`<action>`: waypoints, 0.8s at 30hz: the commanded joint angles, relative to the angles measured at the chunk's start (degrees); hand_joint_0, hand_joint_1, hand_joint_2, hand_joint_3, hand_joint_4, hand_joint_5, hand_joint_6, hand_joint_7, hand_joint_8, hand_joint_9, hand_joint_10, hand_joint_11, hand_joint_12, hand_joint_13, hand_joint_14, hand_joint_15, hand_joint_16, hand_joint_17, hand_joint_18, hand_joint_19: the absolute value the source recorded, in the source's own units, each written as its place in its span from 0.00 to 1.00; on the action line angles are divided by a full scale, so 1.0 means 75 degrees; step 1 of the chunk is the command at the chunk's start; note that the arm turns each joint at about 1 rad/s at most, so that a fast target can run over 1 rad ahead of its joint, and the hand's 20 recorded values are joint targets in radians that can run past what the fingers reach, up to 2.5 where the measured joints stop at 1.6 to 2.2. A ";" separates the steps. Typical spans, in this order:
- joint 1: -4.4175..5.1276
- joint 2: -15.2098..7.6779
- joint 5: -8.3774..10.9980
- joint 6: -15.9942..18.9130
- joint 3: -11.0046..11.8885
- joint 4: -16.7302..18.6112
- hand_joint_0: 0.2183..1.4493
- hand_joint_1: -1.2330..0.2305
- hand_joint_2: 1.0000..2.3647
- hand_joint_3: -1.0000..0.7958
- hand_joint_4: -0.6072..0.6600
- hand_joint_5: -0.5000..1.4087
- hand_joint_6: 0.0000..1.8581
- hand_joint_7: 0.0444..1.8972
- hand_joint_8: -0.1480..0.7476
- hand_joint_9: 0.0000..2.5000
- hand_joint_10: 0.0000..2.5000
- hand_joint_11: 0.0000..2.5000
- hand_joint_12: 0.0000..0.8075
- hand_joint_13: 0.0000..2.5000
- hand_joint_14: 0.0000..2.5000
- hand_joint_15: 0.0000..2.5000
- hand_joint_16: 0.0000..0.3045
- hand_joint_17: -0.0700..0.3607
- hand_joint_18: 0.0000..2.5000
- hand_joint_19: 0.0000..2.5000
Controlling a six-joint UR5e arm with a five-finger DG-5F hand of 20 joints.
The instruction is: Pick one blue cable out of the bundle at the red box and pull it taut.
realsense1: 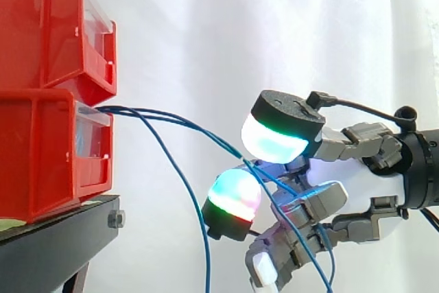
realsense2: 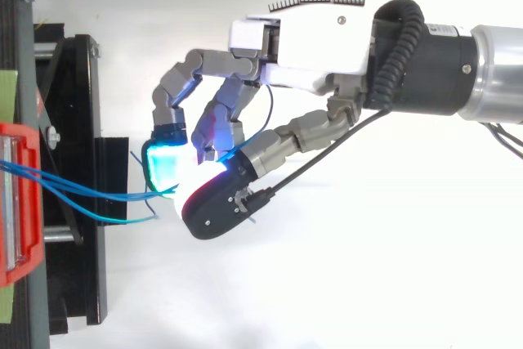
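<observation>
Two red bins are seen stacked at 9 o'clock in the side view, the upper red bin (realsense1: 48, 25) resting on the lower red bin (realsense1: 41, 159), and both are carried on a black stand (realsense1: 55, 245) at 7 o'clock, before a white curtain (realsense1: 226, 25). The blue cables (realsense1: 171, 119) are seen emerging from the gap between the two bins and are led toward 4 o'clock, where they are met by the hand (realsense2: 310, 51). The fingers are curled, and the cables are caught between two glowing fingertips (realsense1: 274, 141), one above them at 3 o'clock and one below at 6 o'clock, then passed on across the bent fingers behind. The run from bin to hand arches slightly upward, then bends down to the hand. One strand is left hanging loosely toward 6 o'clock, apart from the hand. In the top view the arm is brought in from 3 o'clock, and the cables are stretched from the bin at 9 o'clock to the fingertips near the centre.
</observation>
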 commanded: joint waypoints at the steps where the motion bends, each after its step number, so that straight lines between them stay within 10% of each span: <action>1: 0.0000 -0.0004 0.0000 0.0000 0.0008 -0.0001 0.27 0.35 0.00 0.29 0.58 0.17 0.50 0.49 0.53 0.46 0.24 0.60 0.46 0.36 0.01 0.25 0.18 0.45 0.26 0.18; 24: 0.0024 0.0206 0.0000 0.0000 0.0043 -0.0106 0.26 0.34 0.00 0.28 0.59 0.17 0.50 0.48 0.54 0.46 0.26 0.60 0.47 0.37 0.01 0.25 0.18 0.45 0.27 0.18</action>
